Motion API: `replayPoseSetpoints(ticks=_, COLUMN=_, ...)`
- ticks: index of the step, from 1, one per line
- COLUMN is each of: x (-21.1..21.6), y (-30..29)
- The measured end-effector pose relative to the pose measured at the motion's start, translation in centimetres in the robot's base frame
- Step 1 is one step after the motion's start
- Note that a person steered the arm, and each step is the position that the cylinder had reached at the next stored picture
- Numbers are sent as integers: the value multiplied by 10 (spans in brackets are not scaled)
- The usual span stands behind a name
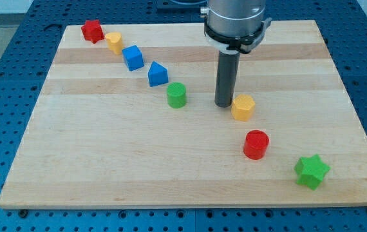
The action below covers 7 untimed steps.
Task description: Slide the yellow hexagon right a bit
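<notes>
Wooden board (106,161): my tip (224,105) just left of yellow hexagon (243,107); no hand, nothing held.

You have eight blocks on the bench (106,167): two red, two yellow, two blue, two green. By shape, you can count one hexagon, two cylinders and one star; the others are unclear.

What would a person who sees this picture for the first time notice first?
First the thick dark rod coming down from the view's top, with my tip right at the left side of the yellow hexagon. Next, the diagonal chain of blocks across the wooden board, from the red block at the top left to the green star at the bottom right.
</notes>
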State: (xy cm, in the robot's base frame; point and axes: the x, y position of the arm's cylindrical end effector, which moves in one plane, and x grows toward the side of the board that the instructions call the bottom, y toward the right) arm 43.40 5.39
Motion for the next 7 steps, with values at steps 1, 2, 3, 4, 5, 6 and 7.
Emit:
replayPoseSetpoints(ticks=1, x=3, y=5)
replayPoseSetpoints(ticks=2, x=3, y=45)
replayPoseSetpoints(ticks=3, x=-1, y=68)
replayPoseSetpoints(ticks=4, x=-6, y=37)
replayPoseSetpoints(ticks=5, x=2, y=-10)
replayPoseSetpoints(ticks=6, x=22, y=-16)
replayPoseSetpoints(ticks=7, x=29, y=-7)
